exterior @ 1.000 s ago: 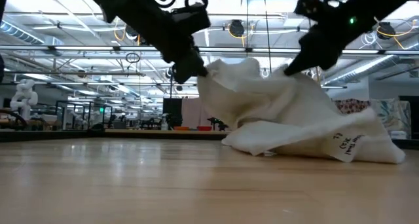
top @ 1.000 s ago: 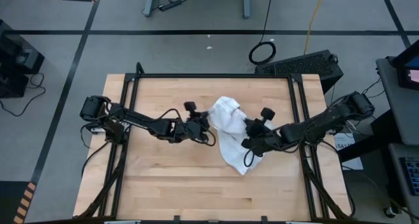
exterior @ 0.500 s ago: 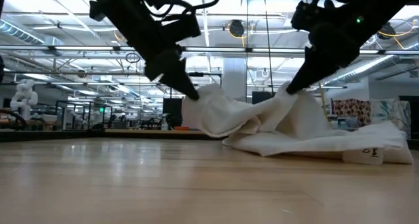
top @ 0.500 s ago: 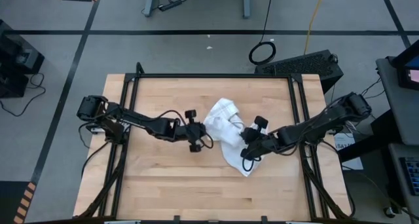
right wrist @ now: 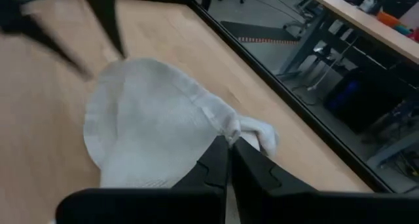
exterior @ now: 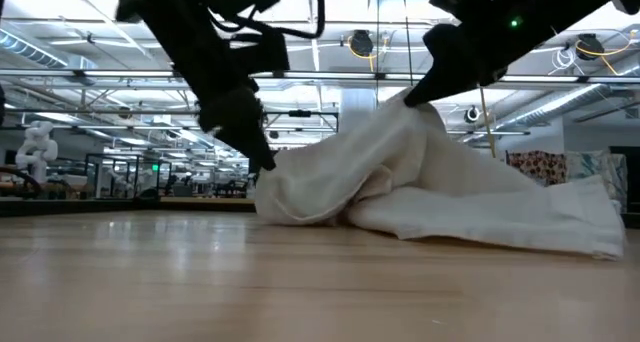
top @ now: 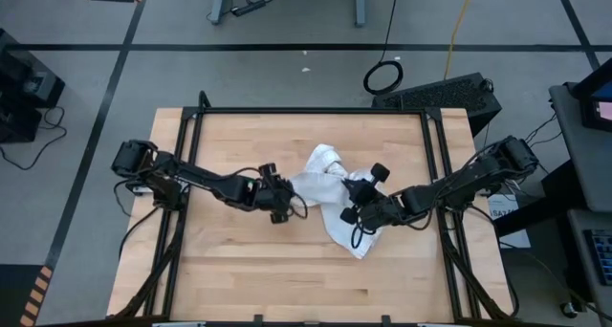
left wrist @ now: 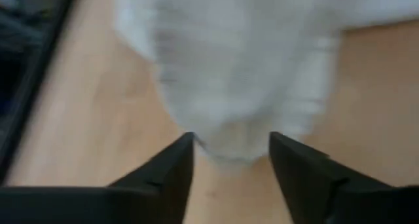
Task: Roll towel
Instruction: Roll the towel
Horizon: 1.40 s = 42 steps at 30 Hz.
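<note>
From above, the towel (top: 330, 198) lies bunched near the middle of my wooden table (top: 239, 270), its long axis running from the far centre toward the near right; I can read no writing or label on it. My left gripper (top: 285, 199) sits at its left edge, and my right gripper (top: 350, 210) is on its right side.

At table height, the towel (exterior: 430, 197) humps in the middle and trails low to the right. My left gripper (exterior: 268, 164) touches its left fold; my right gripper (exterior: 412, 98) lifts its peak.

Past my left wrist, my fingers (left wrist: 170, 168) are spread, with a rounded towel fold (left wrist: 239, 67) just ahead of them.

Past my right wrist, my fingers (right wrist: 219, 160) are pressed together, pinching a fold of the towel (right wrist: 147, 119)
</note>
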Available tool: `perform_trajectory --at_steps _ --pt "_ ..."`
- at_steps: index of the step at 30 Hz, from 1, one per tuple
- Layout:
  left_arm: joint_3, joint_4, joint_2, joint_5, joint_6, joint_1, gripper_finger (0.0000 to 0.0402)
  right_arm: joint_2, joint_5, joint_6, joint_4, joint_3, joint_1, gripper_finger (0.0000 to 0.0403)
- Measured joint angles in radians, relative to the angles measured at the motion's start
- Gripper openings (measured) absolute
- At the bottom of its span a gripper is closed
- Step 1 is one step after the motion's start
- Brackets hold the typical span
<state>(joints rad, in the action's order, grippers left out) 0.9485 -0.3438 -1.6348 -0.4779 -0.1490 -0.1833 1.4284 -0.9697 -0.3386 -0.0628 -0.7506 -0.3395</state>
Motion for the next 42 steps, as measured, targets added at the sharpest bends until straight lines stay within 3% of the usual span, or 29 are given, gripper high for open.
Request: perform_trajectory --at_steps 3,5,9,13,18,27,32,37,42 --pt "-0.002 0.058 -0.001 0.137 0.033 -0.039 0.0257 0.0 0.006 0.01 0.015 0.0 0.01 0.0006" --pt "-0.011 0.218 -0.021 0.191 0.053 -0.065 0.0268 0.0 0.007 0.011 0.017 0.0 0.018 0.0006" --pt "-0.02 0.464 -0.088 0.159 0.167 -0.118 0.0267 0.0 0.007 0.01 0.038 0.0 0.032 0.0006" --pt "-0.02 0.545 -0.166 0.053 0.283 -0.128 0.0252 0.0 0.007 0.008 0.042 0.0 0.033 0.0006" --pt "-0.021 0.543 -0.248 -0.082 0.269 -0.074 0.0222 0.0 0.007 -0.011 0.038 0.0 0.033 0.0006" --pt "-0.021 0.612 -0.327 0.052 0.259 0.012 0.0163 0.0 0.007 -0.034 0.037 0.0 0.038 0.0006" --pt "-0.02 0.658 -0.352 0.005 0.273 0.029 0.0112 0.0 0.036 -0.042 0.037 0.0 0.037 0.0006" --pt "-0.02 0.633 -0.308 -0.047 0.345 0.004 0.0014 0.007 0.085 -0.042 0.037 0.0 0.037 0.0006" --pt "-0.02 0.55 -0.176 -0.046 0.373 -0.053 0.0014 0.035 0.104 -0.042 0.029 0.0 0.037 0.0006"
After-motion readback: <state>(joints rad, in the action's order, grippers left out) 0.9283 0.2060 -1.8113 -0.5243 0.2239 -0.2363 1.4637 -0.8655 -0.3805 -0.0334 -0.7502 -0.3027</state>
